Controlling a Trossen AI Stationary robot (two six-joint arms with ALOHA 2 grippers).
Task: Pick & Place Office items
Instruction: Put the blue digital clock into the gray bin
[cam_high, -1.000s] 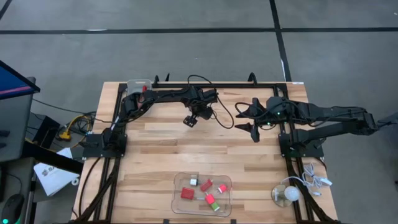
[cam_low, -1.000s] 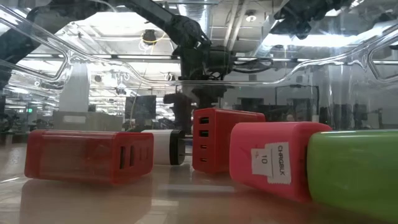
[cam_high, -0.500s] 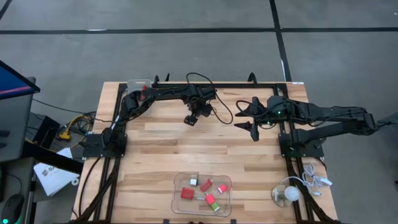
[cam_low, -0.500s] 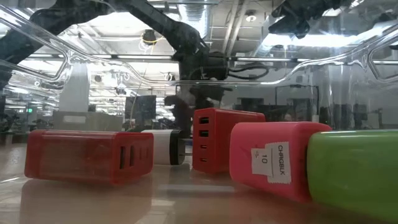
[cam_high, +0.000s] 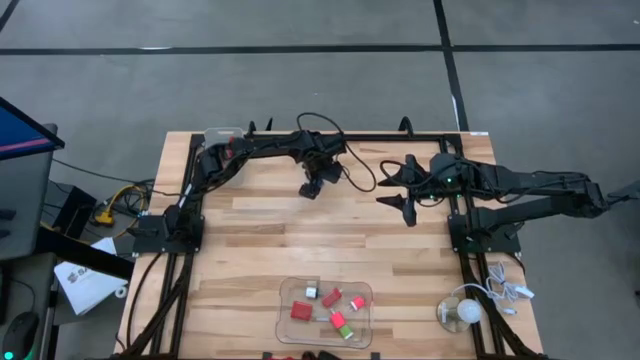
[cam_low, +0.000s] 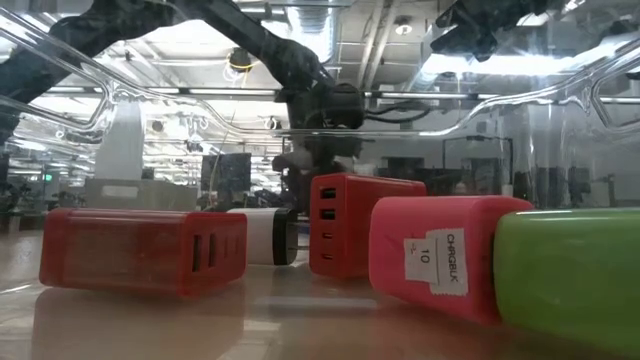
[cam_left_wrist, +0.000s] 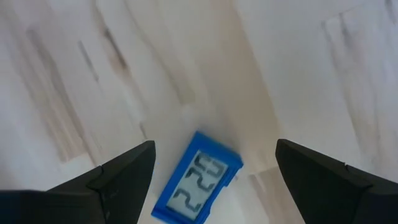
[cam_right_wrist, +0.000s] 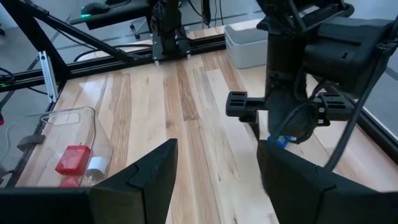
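Note:
A blue piece with a pale display (cam_left_wrist: 196, 186) lies flat on the wooden table (cam_high: 250, 240). My left gripper (cam_left_wrist: 214, 180) hangs open right above it, pointing down, one finger on either side and clear of it. The right wrist view shows that gripper (cam_right_wrist: 283, 118) over the blue piece (cam_right_wrist: 280, 140). My right gripper (cam_high: 396, 196) waits open above the table's far right, holding nothing. Red blocks (cam_high: 301, 311), a green-and-red piece (cam_high: 339, 321) and a white piece (cam_high: 311, 292) lie in a clear tray (cam_high: 364, 288) near the front edge.
A white round bulb-like object with its cable (cam_high: 466, 312) lies at the near right corner. A grey box (cam_high: 222, 133) stands at the far left corner. Bare wood stretches between the arms and the tray. The low view looks through the tray wall at the red blocks (cam_low: 140, 250).
My left gripper has shifted a little toward the table's far edge and rolled about its own axis, still open over the blue piece. My right arm has kept still.

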